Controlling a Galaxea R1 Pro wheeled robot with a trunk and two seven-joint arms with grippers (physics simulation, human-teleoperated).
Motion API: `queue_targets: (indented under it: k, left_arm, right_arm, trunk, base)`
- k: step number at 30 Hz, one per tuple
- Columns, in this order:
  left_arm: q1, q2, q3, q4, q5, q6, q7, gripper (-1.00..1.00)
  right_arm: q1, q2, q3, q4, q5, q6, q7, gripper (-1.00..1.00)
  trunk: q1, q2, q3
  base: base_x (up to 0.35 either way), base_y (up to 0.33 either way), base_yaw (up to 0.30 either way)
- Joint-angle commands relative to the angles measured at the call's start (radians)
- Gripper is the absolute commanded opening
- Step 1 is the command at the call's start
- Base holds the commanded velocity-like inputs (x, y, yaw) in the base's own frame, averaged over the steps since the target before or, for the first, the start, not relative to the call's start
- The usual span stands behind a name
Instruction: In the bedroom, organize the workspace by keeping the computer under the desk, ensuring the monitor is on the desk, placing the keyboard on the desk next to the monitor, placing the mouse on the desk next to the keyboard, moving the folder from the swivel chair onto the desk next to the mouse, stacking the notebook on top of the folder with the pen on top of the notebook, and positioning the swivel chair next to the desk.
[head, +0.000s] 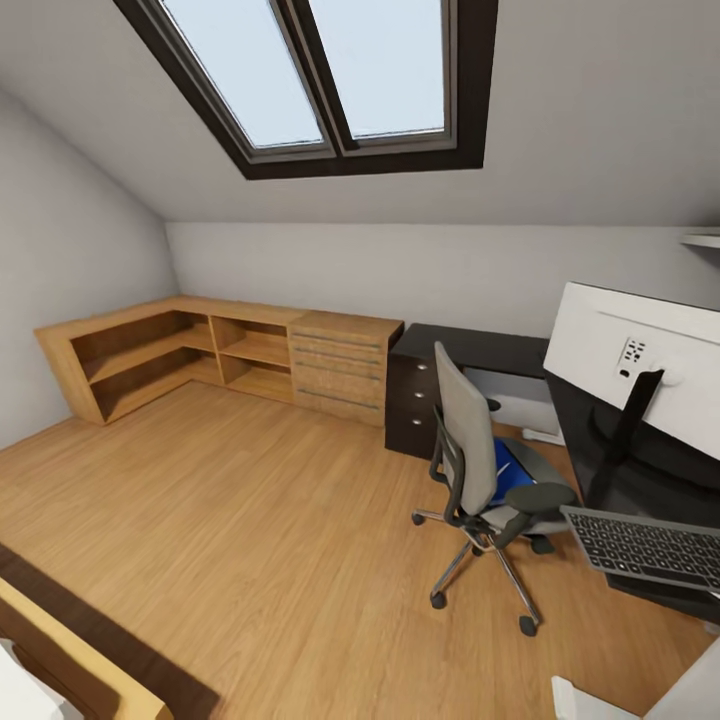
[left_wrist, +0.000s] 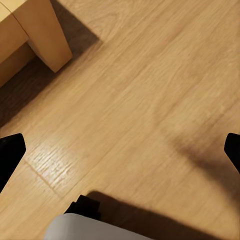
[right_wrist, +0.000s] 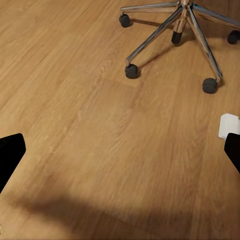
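Currently both grippers are spread wide with nothing between them: left gripper (left_wrist: 120, 150) hangs over bare wood floor (left_wrist: 150, 90) near a light-wood furniture corner (left_wrist: 47, 35), right gripper (right_wrist: 120, 152) hangs over floor just short of the swivel chair (head: 478, 460) chrome star base and casters. Chair stands beside the desk (head: 470, 352), back toward the camera, with the blue folder (head: 512, 470) lying on its seat. On the black desk top at right: monitor (head: 640, 355) showing its white back, keyboard (head: 645, 548) in front of its stand; low light-wood cabinet (head: 230, 350) runs along the far wall left of the desk's drawer unit.
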Motion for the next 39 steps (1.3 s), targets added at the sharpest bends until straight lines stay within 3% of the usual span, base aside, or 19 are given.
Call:
queue_targets:
  k: [1, 10, 18, 26, 39]
  left_arm:
    - [-0.001, 0.000, 0.001, 0.000, 0.000, -0.003, 0.002, 1.00]
    - [-0.001, -0.002, 0.002, 0.000, 0.001, -0.003, 0.002, 1.00]
    - [-0.001, -0.001, 0.003, -0.001, 0.001, -0.005, 0.002, 1.00]
    - [-0.001, -0.002, 0.003, 0.000, 0.001, -0.006, 0.001, 1.00]
    - [-0.001, -0.002, 0.003, 0.000, 0.001, -0.006, 0.000, 1.00]
  right_arm:
    - [-0.001, 0.000, 0.000, 0.001, -0.001, -0.003, 0.000, 1.00]
    - [-0.001, 0.001, 0.002, 0.001, 0.000, -0.007, 0.000, 1.00]
    - [-0.001, 0.001, 0.002, 0.001, 0.001, -0.005, 0.000, 1.00]
    - [-0.001, 0.001, 0.003, 0.001, 0.003, -0.006, 0.000, 1.00]
    - [-0.001, 0.000, 0.004, 0.001, 0.003, -0.008, 0.001, 1.00]
  trunk:
    - [0.004, -0.008, -0.004]
    - [0.038, -0.071, -0.032]
    - [0.069, -0.127, -0.055]
    - [0.100, -0.183, -0.080]
    - [0.150, -0.274, -0.121]
  base:
    - [0.000, 0.000, 0.000]
    - [0.000, 0.000, -0.003]
    - [0.000, 0.000, -0.231]
    - [0.000, 0.000, -0.035]
    - [0.000, 0.000, -0.244]
